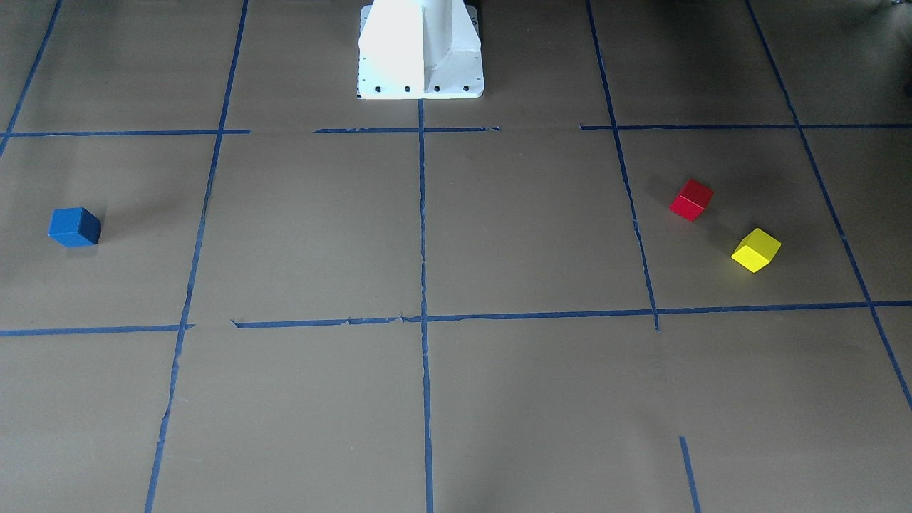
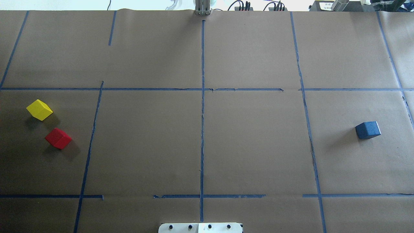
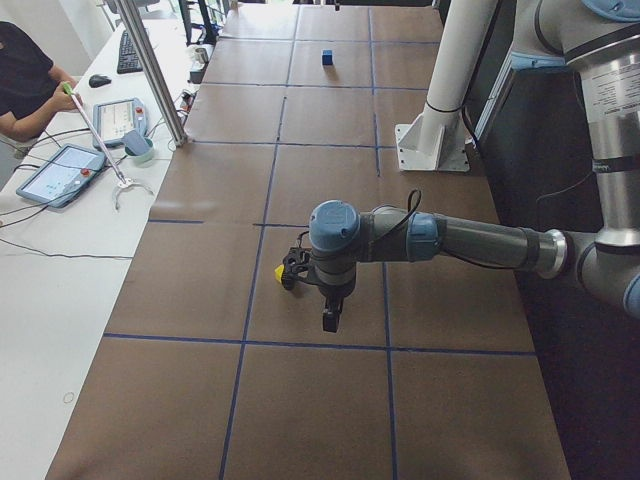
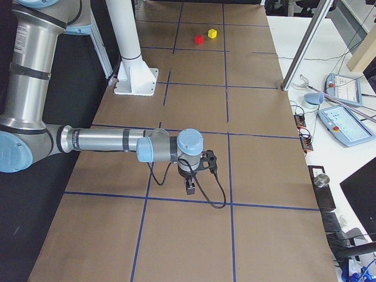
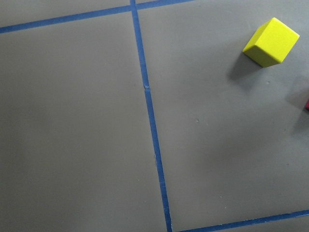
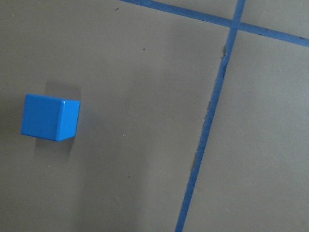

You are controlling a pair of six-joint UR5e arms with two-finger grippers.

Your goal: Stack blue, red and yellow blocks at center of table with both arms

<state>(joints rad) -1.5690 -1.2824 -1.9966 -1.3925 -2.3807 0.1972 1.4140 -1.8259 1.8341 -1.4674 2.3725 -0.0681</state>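
Observation:
The blue block (image 2: 367,129) sits on the table's right side; it also shows in the right wrist view (image 6: 49,117). The red block (image 2: 58,138) and the yellow block (image 2: 39,109) sit close together, apart, on the left side. The yellow block shows in the left wrist view (image 5: 271,42). My left gripper (image 3: 330,320) hangs above the table near the yellow block. My right gripper (image 4: 190,188) hangs above the table on the right side, where the blue block lies. Both grippers show only in the side views, so I cannot tell whether they are open or shut.
Blue tape lines (image 2: 202,106) mark a grid on the brown table paper. The white robot base (image 1: 420,50) stands at the table's near middle edge. A metal post (image 3: 155,70), tablets and an operator (image 3: 25,80) are beyond the far edge.

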